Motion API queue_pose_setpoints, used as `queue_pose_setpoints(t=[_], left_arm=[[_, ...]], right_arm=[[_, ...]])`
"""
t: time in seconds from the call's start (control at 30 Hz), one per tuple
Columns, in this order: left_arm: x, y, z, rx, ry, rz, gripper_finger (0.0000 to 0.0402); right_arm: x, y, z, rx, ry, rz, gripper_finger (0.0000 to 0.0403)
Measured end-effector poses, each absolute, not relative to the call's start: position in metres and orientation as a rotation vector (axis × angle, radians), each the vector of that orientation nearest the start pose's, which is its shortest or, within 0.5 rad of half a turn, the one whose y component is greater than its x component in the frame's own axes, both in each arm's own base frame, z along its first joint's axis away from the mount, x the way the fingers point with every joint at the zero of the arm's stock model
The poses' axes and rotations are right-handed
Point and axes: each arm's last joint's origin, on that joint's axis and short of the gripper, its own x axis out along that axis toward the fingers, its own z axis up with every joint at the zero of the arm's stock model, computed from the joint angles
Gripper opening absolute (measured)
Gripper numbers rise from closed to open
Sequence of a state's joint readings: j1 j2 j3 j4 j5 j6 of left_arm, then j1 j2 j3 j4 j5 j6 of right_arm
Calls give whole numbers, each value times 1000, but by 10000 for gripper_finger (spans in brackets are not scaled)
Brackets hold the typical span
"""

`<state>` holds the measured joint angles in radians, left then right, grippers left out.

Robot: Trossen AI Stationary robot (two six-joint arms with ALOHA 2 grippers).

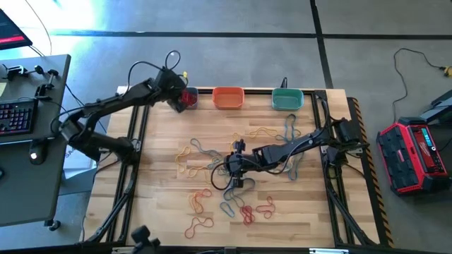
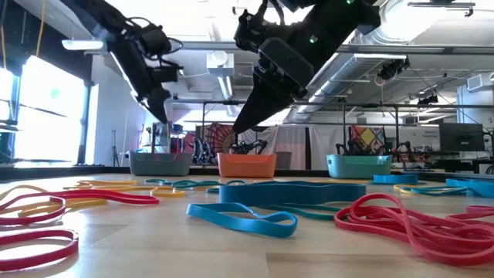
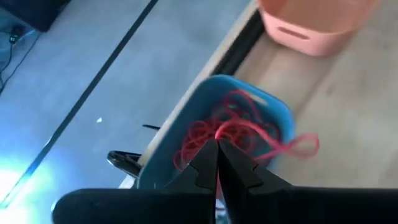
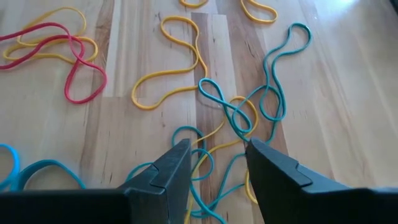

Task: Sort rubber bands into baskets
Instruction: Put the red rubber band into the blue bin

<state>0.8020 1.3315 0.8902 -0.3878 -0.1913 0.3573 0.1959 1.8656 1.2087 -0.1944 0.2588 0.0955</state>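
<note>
Partly done. Grey-blue basket (image 3: 273,115) at 11 o'clock on the tabletop (image 1: 162,204) holds a tangle of red bands (image 3: 239,130); left end effector (image 3: 216,163) hangs over it, fingers pressed together, a red band pinched between them. Orange basket (image 1: 228,97) at 12 and teal basket (image 1: 287,99) at 1: contents unclear. Right end effector (image 4: 216,163), spread, hovers mid-tabletop over teal band (image 4: 233,115). Many loose bands (image 1: 201,201) left.

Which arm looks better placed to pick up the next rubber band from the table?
The right, I'd judge. Its end effector hangs open just above the loose rubber bands mid-table. The left end effector is shut, far off over the grey-blue basket of red bands at the table's back edge.
</note>
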Motion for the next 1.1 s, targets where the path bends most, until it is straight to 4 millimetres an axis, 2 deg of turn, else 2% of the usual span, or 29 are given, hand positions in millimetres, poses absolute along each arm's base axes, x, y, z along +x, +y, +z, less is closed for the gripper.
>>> queue_pose_setpoints(t=[0.33,0.57,0.77,0.9,1.0,1.1], left_arm=[[188,242,227,51,977,756,0],[185,264,211,-64,1020,836,6],[186,262,207,-70,1062,810,56],[189,253,219,-49,1026,789,93],[193,240,230,-57,965,724,110],[198,218,240,-64,890,612,117]], right_arm=[[385,69,182,-124,821,-88,144],[385,69,182,-124,821,-88,144],[385,69,182,-125,821,-88,144],[385,69,182,-126,821,-87,144],[385,69,182,-125,821,-88,144],[385,69,182,-125,821,-87,144]])
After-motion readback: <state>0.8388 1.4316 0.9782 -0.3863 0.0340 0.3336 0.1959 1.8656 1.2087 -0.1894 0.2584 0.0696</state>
